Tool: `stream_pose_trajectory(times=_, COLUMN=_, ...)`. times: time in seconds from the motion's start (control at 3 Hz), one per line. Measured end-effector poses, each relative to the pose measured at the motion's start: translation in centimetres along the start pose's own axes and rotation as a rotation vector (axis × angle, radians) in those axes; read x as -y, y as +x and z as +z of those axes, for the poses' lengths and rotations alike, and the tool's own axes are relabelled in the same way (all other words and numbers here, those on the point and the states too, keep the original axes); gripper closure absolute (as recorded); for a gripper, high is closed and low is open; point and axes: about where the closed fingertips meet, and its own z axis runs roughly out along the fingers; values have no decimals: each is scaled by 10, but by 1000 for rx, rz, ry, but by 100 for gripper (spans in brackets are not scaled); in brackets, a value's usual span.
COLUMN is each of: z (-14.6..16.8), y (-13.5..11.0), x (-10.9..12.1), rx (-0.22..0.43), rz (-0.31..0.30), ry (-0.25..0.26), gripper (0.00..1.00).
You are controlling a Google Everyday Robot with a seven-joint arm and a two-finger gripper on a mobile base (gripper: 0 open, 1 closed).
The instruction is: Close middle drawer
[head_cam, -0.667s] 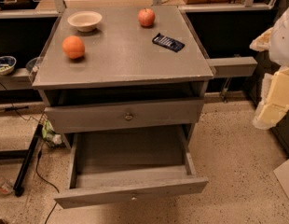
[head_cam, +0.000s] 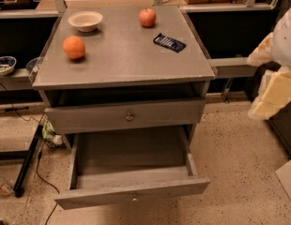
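Note:
The middle drawer is pulled far out of the grey cabinet, low in the camera view. Its slim front carries a small round knob, and its inside is bare. Above it, a taller drawer front with a knob sits nearly flush, with a dark gap over it. My gripper, cream and white, hangs at the right edge of the view, to the right of the cabinet and above the open drawer's level, touching nothing.
On the cabinet top lie an orange, a red apple, a beige bowl and a dark packet. A black stand leg and cables lie on the speckled floor at left. Shelving runs behind.

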Motion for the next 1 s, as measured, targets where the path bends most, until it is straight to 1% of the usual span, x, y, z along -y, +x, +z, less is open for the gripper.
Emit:
stream_pose_trajectory(times=0.33, z=0, y=0, x=0, rx=0, rz=0, ry=0, gripper=57)
stream_pose_trajectory(times=0.67, z=0, y=0, x=0, rx=0, rz=0, ry=0, gripper=80)
stream_pose_trajectory(times=1.0, z=0, y=0, x=0, rx=0, rz=0, ry=0, gripper=100)
